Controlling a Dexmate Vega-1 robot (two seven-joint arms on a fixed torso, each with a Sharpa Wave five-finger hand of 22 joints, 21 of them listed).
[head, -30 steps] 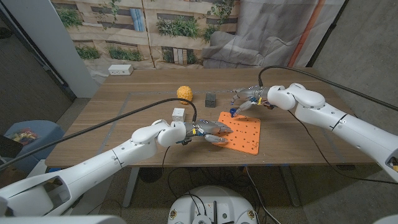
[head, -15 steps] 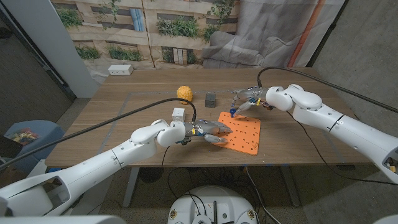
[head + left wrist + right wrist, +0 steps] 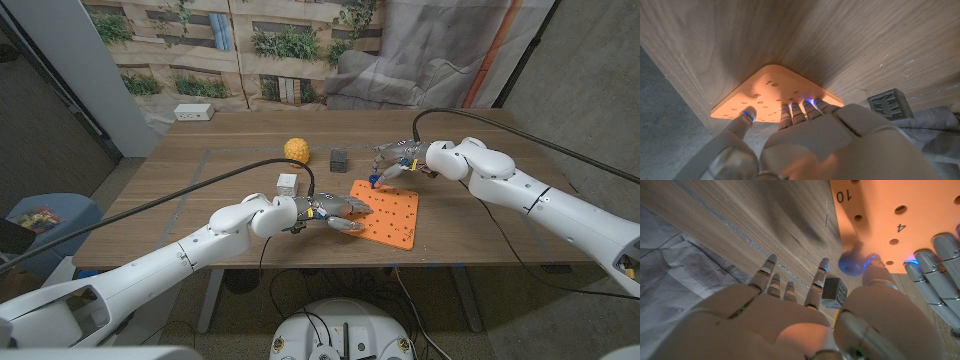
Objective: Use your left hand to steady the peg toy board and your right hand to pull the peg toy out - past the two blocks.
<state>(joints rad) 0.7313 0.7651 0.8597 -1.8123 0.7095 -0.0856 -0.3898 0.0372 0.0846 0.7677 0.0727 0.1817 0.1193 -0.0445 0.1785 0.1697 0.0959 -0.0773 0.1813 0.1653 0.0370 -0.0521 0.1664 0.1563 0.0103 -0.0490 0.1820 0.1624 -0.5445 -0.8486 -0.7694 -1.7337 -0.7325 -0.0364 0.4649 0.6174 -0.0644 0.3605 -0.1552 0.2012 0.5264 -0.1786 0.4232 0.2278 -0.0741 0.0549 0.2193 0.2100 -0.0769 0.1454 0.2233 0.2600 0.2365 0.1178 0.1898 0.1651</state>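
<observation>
The left hand (image 3: 328,211) is pressing its fingers (image 3: 799,111) down on the near-left part of the orange peg toy board (image 3: 392,218), not gripping it, just pinning it to the wooden table (image 3: 200,190) so it isn't sliding once the pull comes. Makes sense, since the board is thin and light-looking.

Going farther out, around 1 o'clock from that hand, the right hand (image 3: 398,160) is hanging over the board's far-left corner. The blue peg toy (image 3: 852,264) is sitting in the board there, and the thumb is touching it while the other fingers are spreading past it, so I honestly can't tell if it's properly pinching yet.

Beyond that corner, at 11 o'clock, the dark block (image 3: 339,157) is waiting; the white block (image 3: 287,183) is sitting at 9 o'clock.

Compared with a second ago, the right hand is slightly more closed; the left hand is unchanged.
</observation>
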